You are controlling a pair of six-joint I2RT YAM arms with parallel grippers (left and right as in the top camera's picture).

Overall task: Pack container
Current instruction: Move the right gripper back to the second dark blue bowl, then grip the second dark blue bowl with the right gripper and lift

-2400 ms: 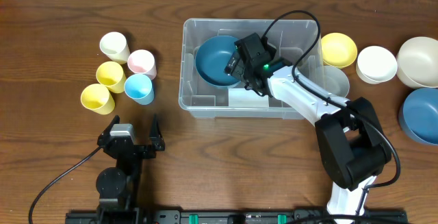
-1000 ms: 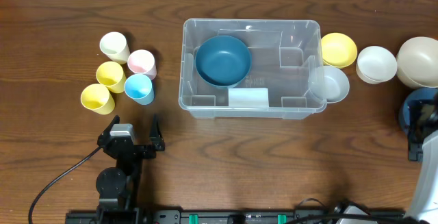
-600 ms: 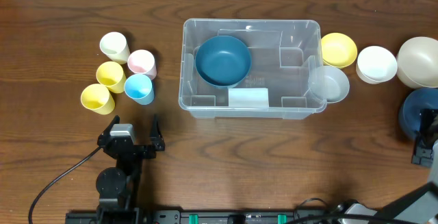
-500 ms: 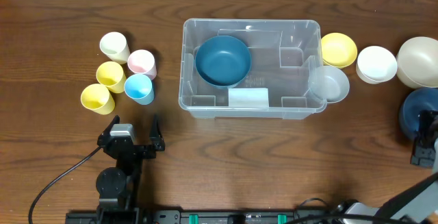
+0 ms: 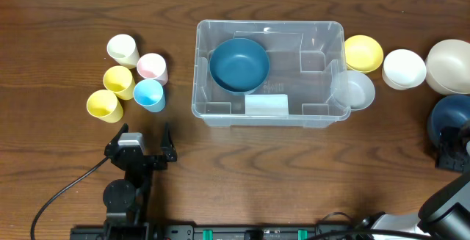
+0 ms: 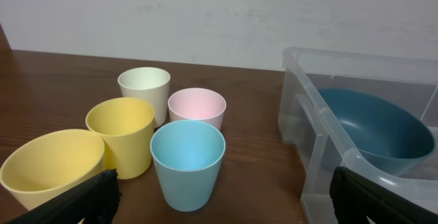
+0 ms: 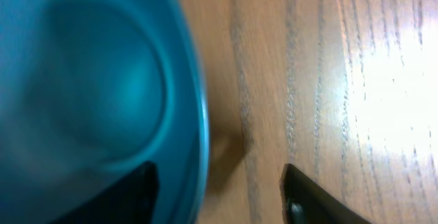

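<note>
Right gripper (image 7: 217, 183) has swung out of the container (image 5: 197, 71), mid-desk, to the loose blue bowl (image 7: 89, 94) far right of it, jaws apart astride its rim, likely the next item to pack; left gripper (image 5: 145, 141) idles spread wide.

On the bench (image 5: 59, 188), the clear container (image 5: 269, 26) held a teal bowl (image 5: 239, 64) in its left half and a white block (image 5: 266, 105) by its near wall. Five cups (image 5: 118, 81) clustered well to its left. A translucent bowl (image 5: 357, 92) touched its right wall, with a yellow bowl (image 5: 363, 53), a white bowl (image 5: 405, 69), a beige bowl (image 5: 449, 65) and a navy bowl (image 5: 448, 115) beyond. The left gripper (image 5: 139, 140) had its jaws apart.
</note>
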